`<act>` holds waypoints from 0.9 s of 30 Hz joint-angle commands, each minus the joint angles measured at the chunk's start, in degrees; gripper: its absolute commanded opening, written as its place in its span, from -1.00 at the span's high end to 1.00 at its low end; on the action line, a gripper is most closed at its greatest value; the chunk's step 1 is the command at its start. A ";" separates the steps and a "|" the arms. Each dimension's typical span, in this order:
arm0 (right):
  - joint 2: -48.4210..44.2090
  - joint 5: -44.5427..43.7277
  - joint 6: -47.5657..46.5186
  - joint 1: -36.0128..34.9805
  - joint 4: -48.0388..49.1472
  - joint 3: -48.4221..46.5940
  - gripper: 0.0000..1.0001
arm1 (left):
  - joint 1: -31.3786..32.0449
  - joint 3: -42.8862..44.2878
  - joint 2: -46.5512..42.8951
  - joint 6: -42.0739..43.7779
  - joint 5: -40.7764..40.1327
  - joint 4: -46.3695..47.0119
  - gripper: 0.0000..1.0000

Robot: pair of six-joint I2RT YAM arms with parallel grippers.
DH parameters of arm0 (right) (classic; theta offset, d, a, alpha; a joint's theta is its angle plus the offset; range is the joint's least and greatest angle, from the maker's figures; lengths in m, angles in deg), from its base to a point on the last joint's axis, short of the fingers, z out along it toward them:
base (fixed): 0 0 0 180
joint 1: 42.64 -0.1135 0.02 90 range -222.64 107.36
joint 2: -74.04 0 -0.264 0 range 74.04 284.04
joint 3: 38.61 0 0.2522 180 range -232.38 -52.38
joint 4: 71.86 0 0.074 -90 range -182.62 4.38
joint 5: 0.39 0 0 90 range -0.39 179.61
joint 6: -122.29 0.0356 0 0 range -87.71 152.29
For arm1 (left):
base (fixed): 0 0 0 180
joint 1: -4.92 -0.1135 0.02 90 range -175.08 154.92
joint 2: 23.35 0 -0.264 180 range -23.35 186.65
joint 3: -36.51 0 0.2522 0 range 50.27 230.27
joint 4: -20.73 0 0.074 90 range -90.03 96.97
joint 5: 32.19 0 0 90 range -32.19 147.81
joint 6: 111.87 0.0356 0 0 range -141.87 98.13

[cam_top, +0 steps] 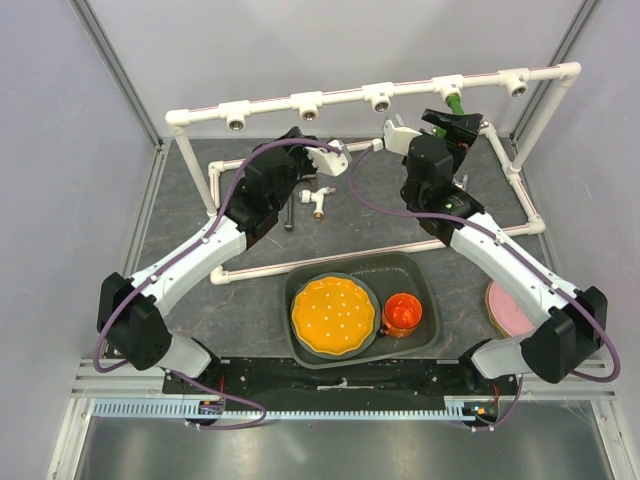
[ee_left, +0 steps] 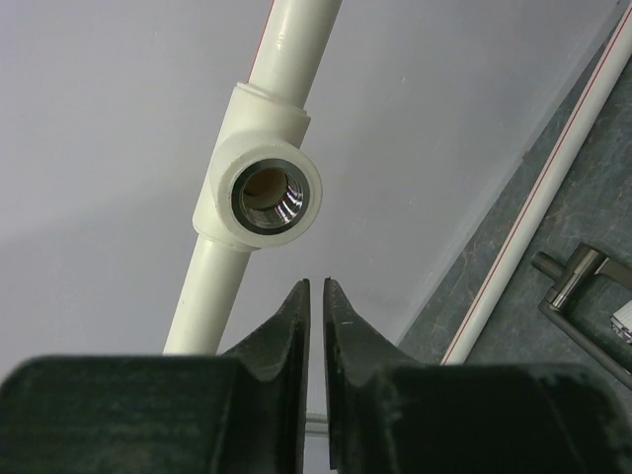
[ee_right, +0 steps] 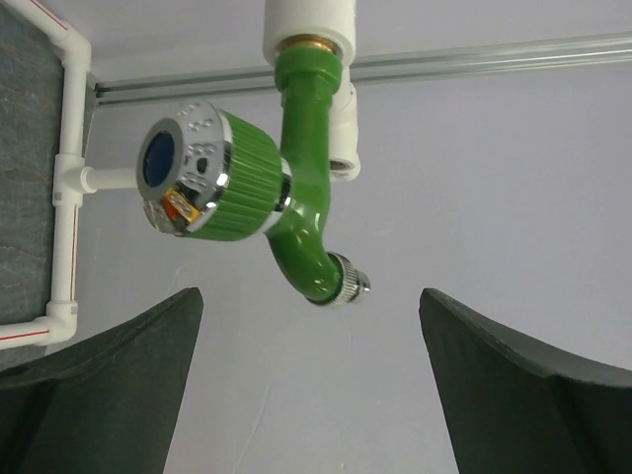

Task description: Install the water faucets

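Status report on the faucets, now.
Left end effector shut, empty, facing a bare tee socket. Right end effector open, clear of green faucet seated in its socket. White-and-brass faucet lies on mat. No obstruction seen.

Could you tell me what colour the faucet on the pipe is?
Green faucet, best seen in the right wrist view.

No readable text — raised marks on the green faucet (ee_right: 259, 197) are illegible.
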 commanded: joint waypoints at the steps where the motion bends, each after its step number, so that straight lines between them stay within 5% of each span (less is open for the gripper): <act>1: 1.94 -0.39 1.05 1.83 5.00 0.36 -0.96 | 0.25 -0.04 -1.58 -2.81 -1.75 4.25 0.56; 5: 2.47 0.14 3.51 2.80 6.06 -0.34 -0.94 | 0.25 0.39 -2.90 -4.66 -3.34 5.58 0.16; 8: 2.91 0.58 6.05 3.33 5.97 -0.78 -0.74 | 0.16 0.57 -3.61 -6.59 -4.92 7.33 -0.08; 15: 2.74 3.56 16.41 3.68 1.14 -3.58 0.31 | -0.98 2.59 -5.01 -16.15 -4.14 6.20 -0.25; 18: 2.04 8.03 26.25 4.47 -5.26 -6.39 0.62 | -2.38 3.56 -6.41 -21.95 -1.33 4.80 -0.28; 27: -2.70 31.46 60.92 13.33 -15.91 -9.39 0.88 | -4.67 6.02 -7.92 -30.58 -2.46 3.21 -0.30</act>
